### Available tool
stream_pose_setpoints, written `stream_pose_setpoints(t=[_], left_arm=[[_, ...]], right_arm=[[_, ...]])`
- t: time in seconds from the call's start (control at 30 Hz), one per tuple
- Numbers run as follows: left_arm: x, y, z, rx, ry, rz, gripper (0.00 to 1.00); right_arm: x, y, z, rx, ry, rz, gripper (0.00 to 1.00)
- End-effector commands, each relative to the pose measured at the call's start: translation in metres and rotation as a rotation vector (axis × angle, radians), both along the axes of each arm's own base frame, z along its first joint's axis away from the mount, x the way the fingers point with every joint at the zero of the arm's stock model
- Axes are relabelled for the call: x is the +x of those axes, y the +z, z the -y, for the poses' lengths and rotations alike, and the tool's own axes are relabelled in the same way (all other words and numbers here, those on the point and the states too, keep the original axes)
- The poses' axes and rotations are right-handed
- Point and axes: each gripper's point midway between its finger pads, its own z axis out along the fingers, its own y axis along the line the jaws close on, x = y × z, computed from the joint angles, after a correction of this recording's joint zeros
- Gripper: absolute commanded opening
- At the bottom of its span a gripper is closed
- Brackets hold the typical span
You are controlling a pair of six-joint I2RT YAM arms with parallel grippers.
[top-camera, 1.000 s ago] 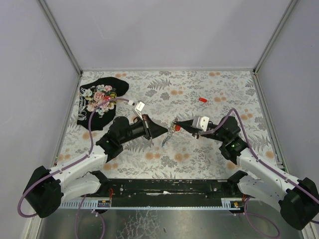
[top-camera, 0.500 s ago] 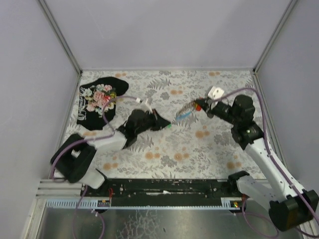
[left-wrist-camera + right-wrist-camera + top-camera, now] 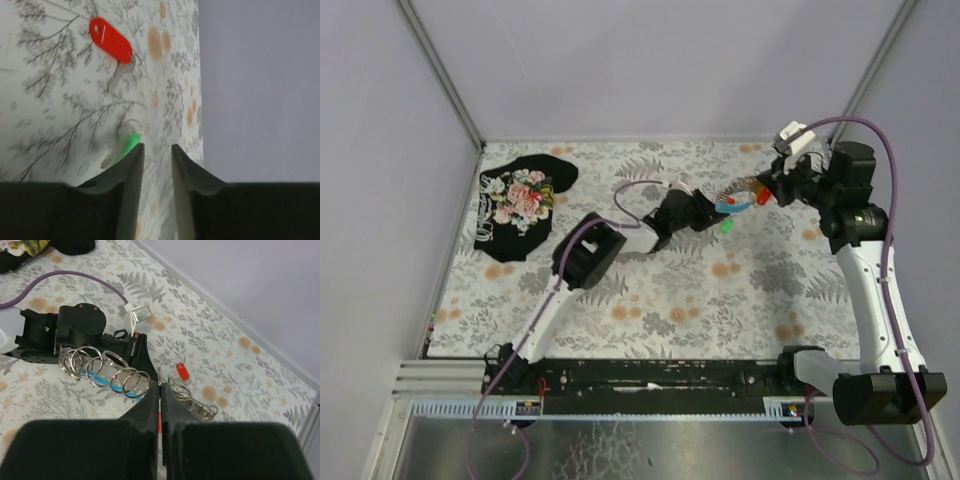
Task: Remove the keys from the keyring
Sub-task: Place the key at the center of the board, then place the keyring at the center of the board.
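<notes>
My right gripper point(image 3: 767, 192) is raised at the far right and shut on one thin silvery ring of the keyring point(image 3: 159, 376). A string of linked rings point(image 3: 100, 367) and the light-blue fob point(image 3: 728, 205) hang from it, and something red shows between its jaws. My left gripper point(image 3: 712, 218) reaches in just below, open with a narrow gap point(image 3: 155, 146) and empty. A green key point(image 3: 125, 147) with a small ring sits at its left fingertip and also shows in the top view point(image 3: 727, 226). A red key point(image 3: 112, 42) lies loose on the cloth beyond and shows in the right wrist view point(image 3: 182, 371).
The black floral cloth point(image 3: 520, 205) lies at the far left of the leaf-patterned table cover point(image 3: 650, 300). Grey walls and a metal frame close the table at the back and on both sides. The left arm's purple cable point(image 3: 630, 190) arcs above its wrist.
The right gripper has lifted the keyring from the table's middle up to the far right. The left arm has stretched out after it. The green key now sits at the left fingertip.
</notes>
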Motion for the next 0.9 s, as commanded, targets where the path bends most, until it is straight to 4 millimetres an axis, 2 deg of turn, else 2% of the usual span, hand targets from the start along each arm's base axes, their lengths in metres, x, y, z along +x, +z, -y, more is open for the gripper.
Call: stream_pose_setpoints(t=[0.0,0.07,0.17,0.27,0.33,0.47,0.53,0.6,0.63,0.7,0.87], left_arm=[[0.026,0.01,0.019,0.005,0.095,-0.015,0.4],[0.032,0.009,0.014,0.038,0.121,-0.005,0.49],[0.037,0.027,-0.004,0.075,0.149,0.048,0.53],[0.037,0.07,-0.039,0.13,0.191,0.176,0.53],[0.029,0.103,-0.067,0.181,0.212,0.274,0.54],[0.001,0.162,-0.134,0.322,0.262,0.467,0.55],[-0.022,0.17,-0.169,0.455,0.273,0.546,0.63],[-0.042,0.178,-0.202,0.583,0.289,0.587,0.72],[-0.054,0.191,-0.222,0.619,0.319,0.599,0.76],[-0.075,0.193,-0.257,0.683,0.361,0.562,0.84],[-0.136,0.224,-0.338,0.761,0.515,0.495,0.91]], right_arm=[[-0.002,0.006,0.026,-0.009,-0.032,-0.031,0.0],[-0.002,-0.002,0.041,-0.018,-0.064,-0.041,0.0],[-0.001,-0.017,0.061,-0.034,-0.115,-0.073,0.0],[-0.003,-0.037,0.078,-0.08,-0.143,-0.111,0.0],[-0.006,-0.051,0.083,-0.111,-0.147,-0.124,0.0],[-0.019,-0.08,0.073,-0.151,-0.037,-0.144,0.0],[-0.022,-0.089,0.06,-0.129,0.031,-0.176,0.0],[-0.02,-0.097,0.038,-0.116,0.099,-0.229,0.0],[-0.019,-0.103,0.024,-0.117,0.134,-0.263,0.0],[-0.017,-0.113,-0.009,-0.125,0.212,-0.315,0.0],[-0.014,-0.136,-0.103,-0.154,0.386,-0.358,0.0]])
